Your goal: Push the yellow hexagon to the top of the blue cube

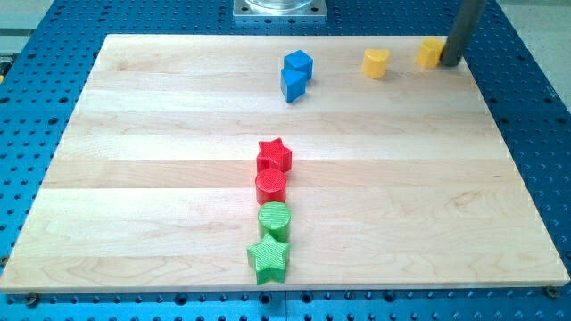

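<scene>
Camera view, the only one: wooden board (178,134) on a blue perforated table (535,134). No pincer on this rig, so nothing is released or clenched; the arm ends in a dark rod and my tip (451,63) sits at the view's top right, touching or just beside the right face of the yellow hexagon (429,53). Which of the two yellow blocks is the hexagon is hard to tell at this size; I take the one by the tip as it, and the other, just to its left, as a yellow heart (376,63). The blue cube (299,63) is further left along the same top strip, touching a second blue block (292,84) just below it, shape unclear. Down the board's middle runs a column: red star (274,155), red cylinder (271,185), green cylinder (275,218), green star (268,257), well apart from the action. Step in hand, as I judge it: contact made, the leftward push about to begin, task barely started. Next move calls for driving the hexagon left and slightly toward the view's top so it passes above the heart instead of ramming it, then stopping just above the cube. Little board remains above the cube, so the line must be tight.
</scene>
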`<control>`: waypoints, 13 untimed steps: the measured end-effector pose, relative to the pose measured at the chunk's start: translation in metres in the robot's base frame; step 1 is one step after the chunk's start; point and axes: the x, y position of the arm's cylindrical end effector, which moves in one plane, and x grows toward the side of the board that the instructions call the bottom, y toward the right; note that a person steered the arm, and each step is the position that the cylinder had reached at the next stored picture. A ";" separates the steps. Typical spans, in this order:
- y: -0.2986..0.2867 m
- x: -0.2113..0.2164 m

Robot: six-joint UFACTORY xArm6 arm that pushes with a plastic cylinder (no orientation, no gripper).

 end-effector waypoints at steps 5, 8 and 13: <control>-0.038 -0.036; -0.154 -0.052; -0.153 -0.036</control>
